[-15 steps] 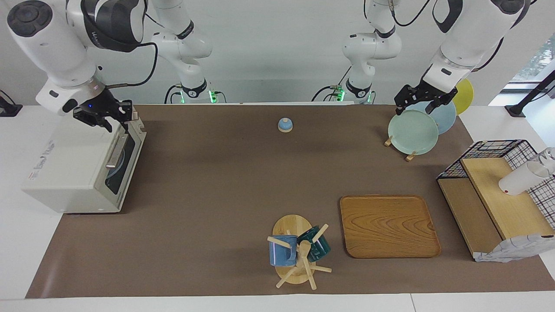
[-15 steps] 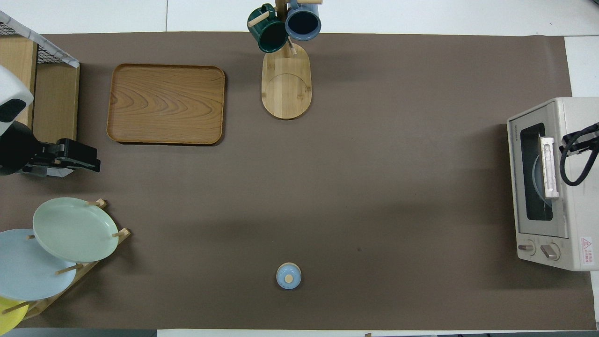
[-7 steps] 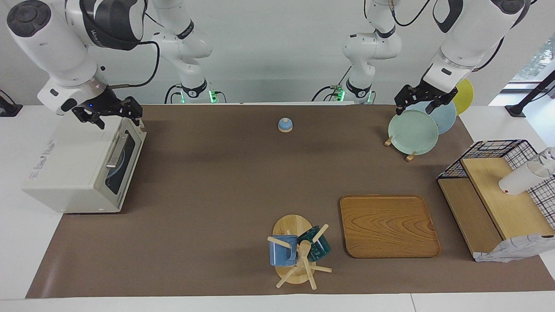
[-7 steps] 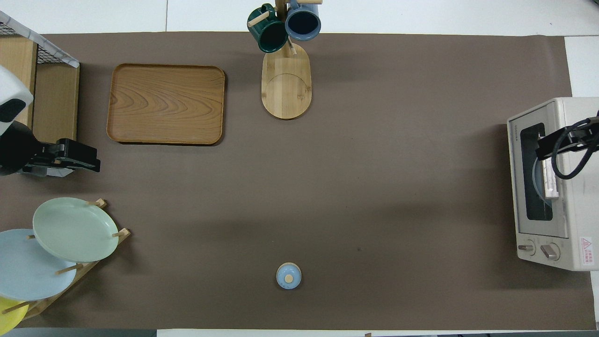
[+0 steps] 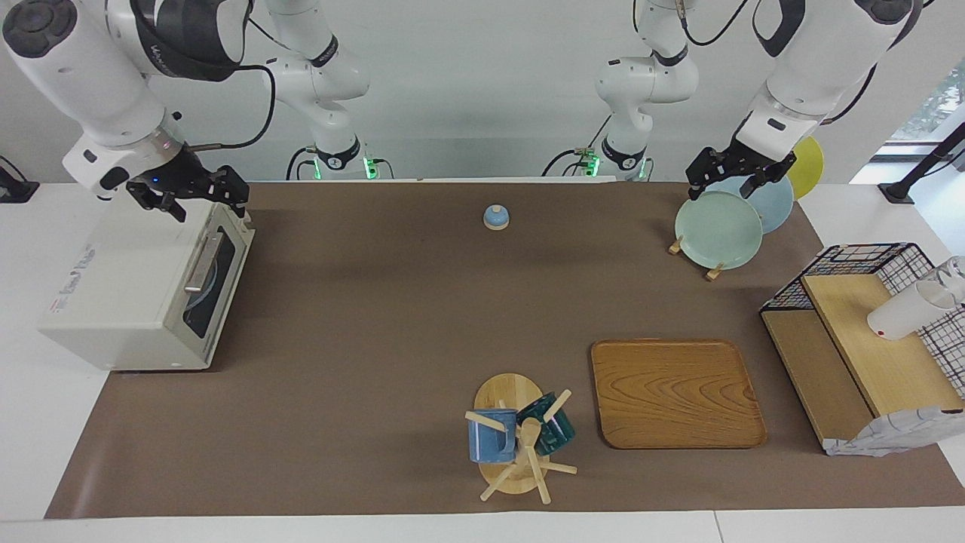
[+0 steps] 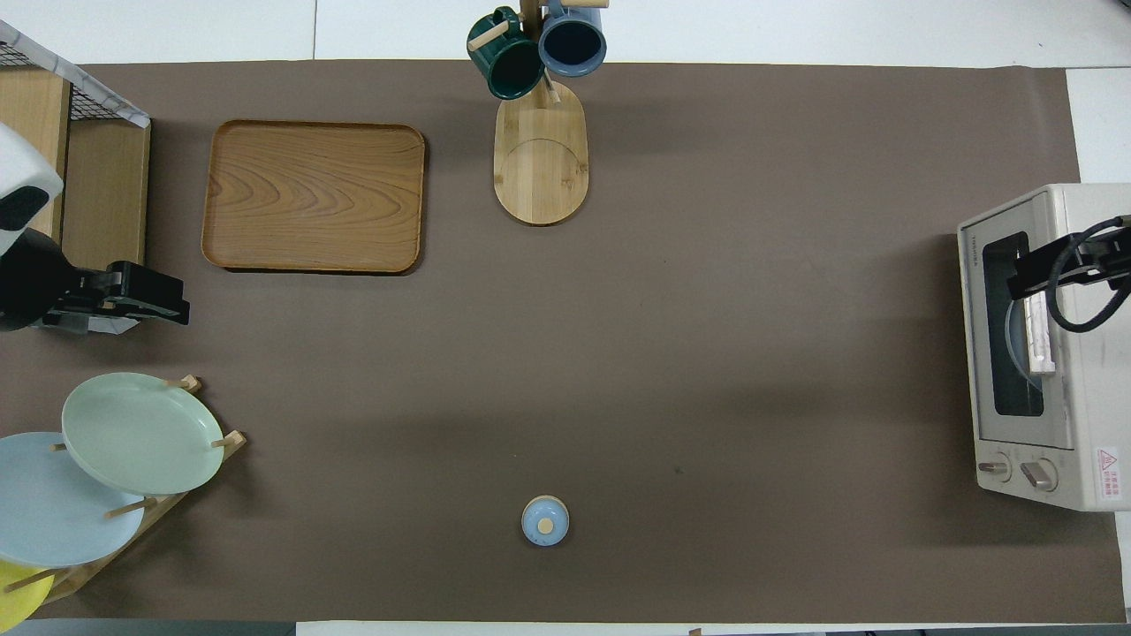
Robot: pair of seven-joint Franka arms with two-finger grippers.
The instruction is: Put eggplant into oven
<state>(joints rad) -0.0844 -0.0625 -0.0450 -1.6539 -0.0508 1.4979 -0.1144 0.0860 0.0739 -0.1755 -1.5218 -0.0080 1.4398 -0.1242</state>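
Figure: closing stage of the task. The oven [image 5: 143, 290] stood at the right arm's end of the table with its door shut; a pale plate showed dimly through the glass, but the eggplant was nowhere in view, so whether it lay inside could not be told. The right gripper [image 5: 197, 197] hung over the oven's top edge near the door, jaws released and empty. The left gripper [image 5: 730, 179] waited over the plate rack [image 5: 720, 226], jaws likewise released and holding nothing. By judgement, loading and door-closing were finished; the next move called only for lifting the right arm clear of the oven without catching the door handle [image 5: 202, 264].
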